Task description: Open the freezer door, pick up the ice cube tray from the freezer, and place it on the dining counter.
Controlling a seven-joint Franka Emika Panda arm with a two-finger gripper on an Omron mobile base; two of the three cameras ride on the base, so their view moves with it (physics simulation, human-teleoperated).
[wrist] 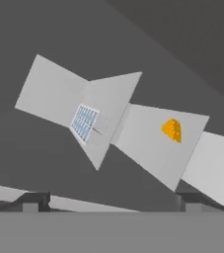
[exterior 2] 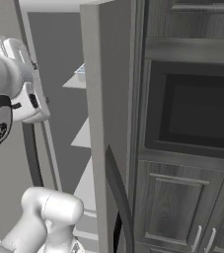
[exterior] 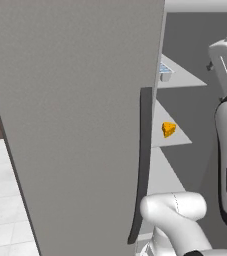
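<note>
Freezer door swung open, hiding most of the ice cube tray; gripper spread wide, empty, tips barely showing; cheese wedge one shelf lower

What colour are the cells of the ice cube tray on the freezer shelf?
Pale blue, in a grey-rimmed grid; the ice cube tray shows best in the hand view.

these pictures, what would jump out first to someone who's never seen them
The big grey freezer door swung open fills the left of the left base view, its dark handle along the edge. Inside the freezer, an orange cheese wedge sits bright on a middle shelf, with the pale blue ice cube tray one shelf above. The gripper faces them, jaws wide open and empty.
</note>
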